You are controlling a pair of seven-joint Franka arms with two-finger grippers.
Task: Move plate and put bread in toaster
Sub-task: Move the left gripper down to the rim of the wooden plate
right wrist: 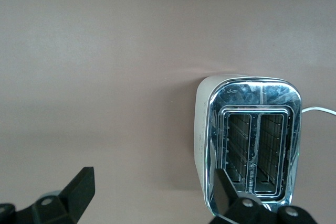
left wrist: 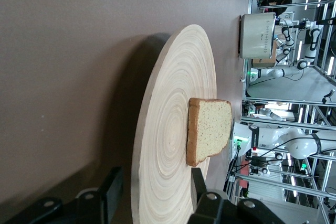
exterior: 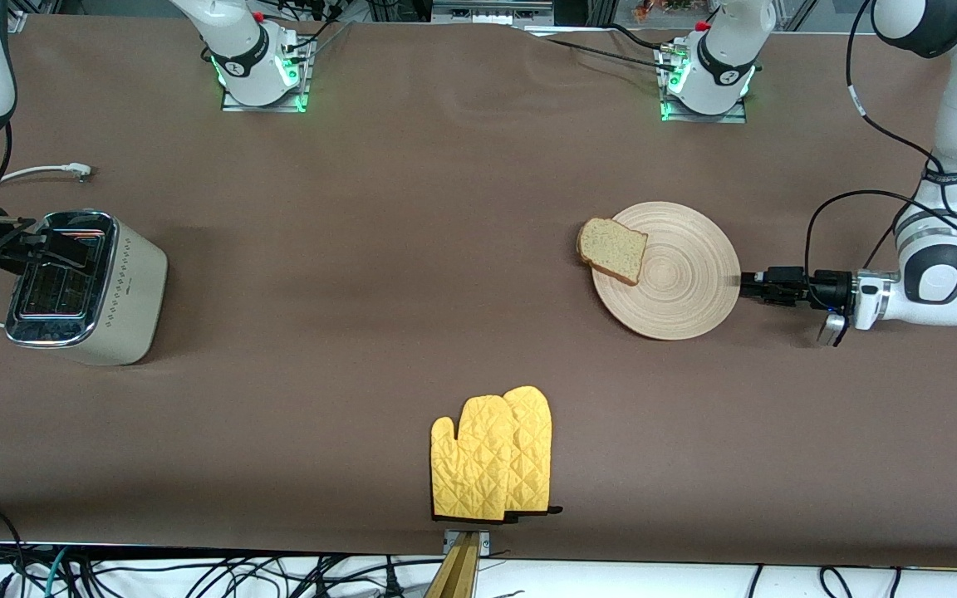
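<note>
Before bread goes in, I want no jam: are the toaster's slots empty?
Empty. The right wrist view looks down into the toaster: both slots show only bare wire racks. The bread lies on the plate.

You're looking at a robotics lab: two arm bases [exterior: 258, 62] bolted to a brown table [exterior: 379, 249] at the frame's top, loose cables [exterior: 196, 573] along the bottom edge, and what seem metal racks [left wrist: 294, 114] at the left wrist view's right.
</note>
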